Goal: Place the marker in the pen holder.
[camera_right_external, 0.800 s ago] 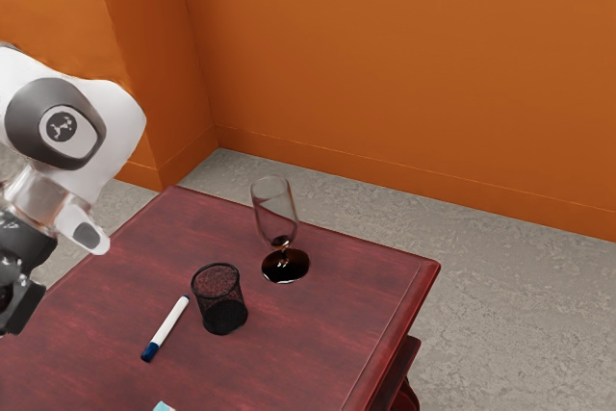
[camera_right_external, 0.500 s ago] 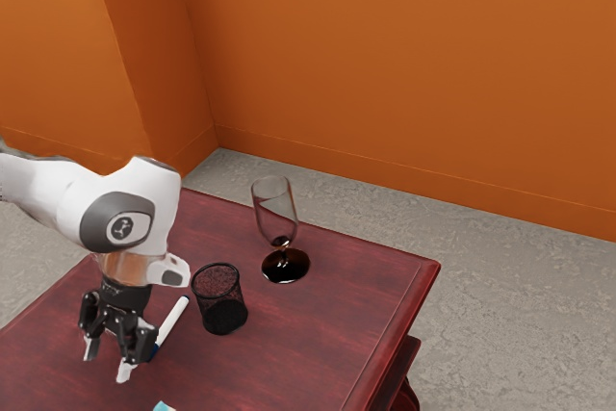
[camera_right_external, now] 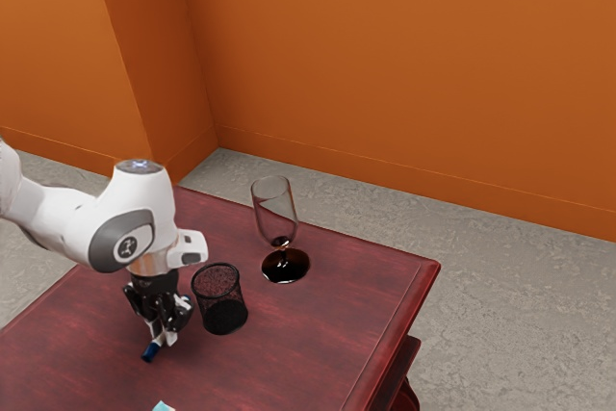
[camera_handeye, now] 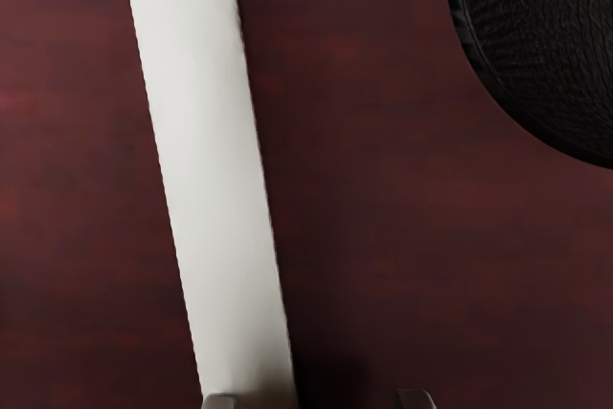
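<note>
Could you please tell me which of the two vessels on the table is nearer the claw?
The black mesh pen holder: it is close beside the claw, while the clear glass is farther off.

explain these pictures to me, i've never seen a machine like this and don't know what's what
The machine is a robot arm with two black jaws at its end. The exterior view comes from a camera at the arm's side; the wrist view comes from one on the arm's hand, looking at the tabletop close up.

On the dark red table lie a white marker with a blue end and, standing beside it, a black mesh pen holder. Beyond is a stemmed glass, something dark and round at its foot.

Nothing is held: the jaws are down at the marker but open, with a gap on one side.
</note>
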Robot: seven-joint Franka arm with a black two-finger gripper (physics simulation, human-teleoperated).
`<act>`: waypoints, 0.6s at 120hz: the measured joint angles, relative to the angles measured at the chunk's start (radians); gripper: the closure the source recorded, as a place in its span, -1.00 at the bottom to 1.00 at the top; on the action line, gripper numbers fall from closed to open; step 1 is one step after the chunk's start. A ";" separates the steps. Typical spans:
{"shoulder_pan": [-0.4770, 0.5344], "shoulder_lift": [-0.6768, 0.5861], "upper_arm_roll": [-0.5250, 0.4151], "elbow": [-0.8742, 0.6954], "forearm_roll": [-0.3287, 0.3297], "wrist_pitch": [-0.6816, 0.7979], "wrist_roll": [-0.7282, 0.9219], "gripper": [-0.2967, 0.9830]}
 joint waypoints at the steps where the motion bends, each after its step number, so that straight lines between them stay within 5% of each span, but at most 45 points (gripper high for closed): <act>1: -0.002 0.001 0.003 -0.001 0.000 0.003 0.000 0.31; 72: 0.000 0.023 0.008 -0.014 -0.005 0.051 -0.011 0.38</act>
